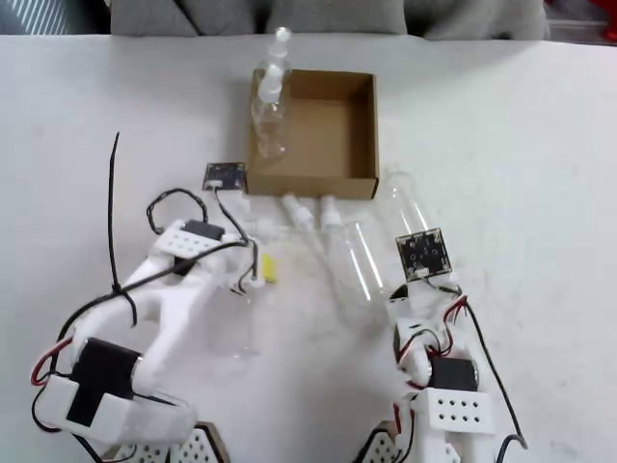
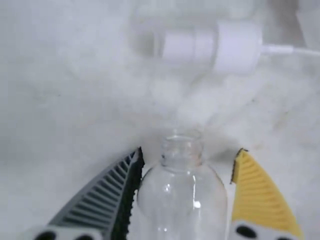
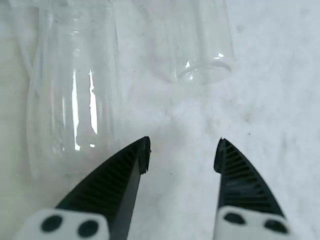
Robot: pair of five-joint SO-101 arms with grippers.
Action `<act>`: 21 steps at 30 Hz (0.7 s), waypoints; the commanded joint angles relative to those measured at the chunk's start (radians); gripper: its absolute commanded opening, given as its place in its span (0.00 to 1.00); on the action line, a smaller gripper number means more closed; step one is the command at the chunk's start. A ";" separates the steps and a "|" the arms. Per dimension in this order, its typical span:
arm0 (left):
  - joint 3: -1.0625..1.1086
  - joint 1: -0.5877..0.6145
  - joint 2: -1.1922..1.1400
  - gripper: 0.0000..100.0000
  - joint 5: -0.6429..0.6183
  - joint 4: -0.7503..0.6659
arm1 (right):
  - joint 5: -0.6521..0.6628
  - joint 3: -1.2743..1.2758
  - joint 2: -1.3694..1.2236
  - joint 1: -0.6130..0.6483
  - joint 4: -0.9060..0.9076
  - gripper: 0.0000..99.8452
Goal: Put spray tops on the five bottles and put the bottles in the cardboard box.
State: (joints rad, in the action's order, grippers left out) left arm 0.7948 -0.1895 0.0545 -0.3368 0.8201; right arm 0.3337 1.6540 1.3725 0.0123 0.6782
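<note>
The left gripper (image 2: pixel 190 150) stands open around the uncapped bottle (image 2: pixel 182 200), probably to steady it for the spray top (image 2: pixel 237 46) lying at its 1 o'clock, while the right gripper (image 3: pixel 182 140) is spread wide and empty.

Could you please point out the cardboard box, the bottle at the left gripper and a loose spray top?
cardboard box (image 1: pixel 330 135): high view, bare floor.
bottle (image 2: pixel 182 195): left wrist view, clear shoulder.
spray top (image 2: pixel 237 46): left wrist view, white collar.

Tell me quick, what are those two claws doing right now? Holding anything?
Left gripper: open around an uncapped clear bottle.
Right gripper: open, holding nothing.
</note>
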 commanded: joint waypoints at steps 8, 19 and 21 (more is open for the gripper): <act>0.006 0.015 0.107 0.32 -0.009 0.048 | 0.012 -0.006 0.010 0.001 -0.010 0.19; 0.121 0.002 0.240 0.31 -0.012 -0.017 | 0.012 -0.002 0.010 0.005 -0.010 0.19; 0.120 -0.012 0.240 0.31 -0.052 -0.015 | 0.012 0.002 0.010 0.005 -0.013 0.19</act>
State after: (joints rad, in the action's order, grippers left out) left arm 0.9221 -0.1864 0.2524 -0.3429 0.8201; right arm 0.3337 1.6632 1.3709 0.0123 0.6782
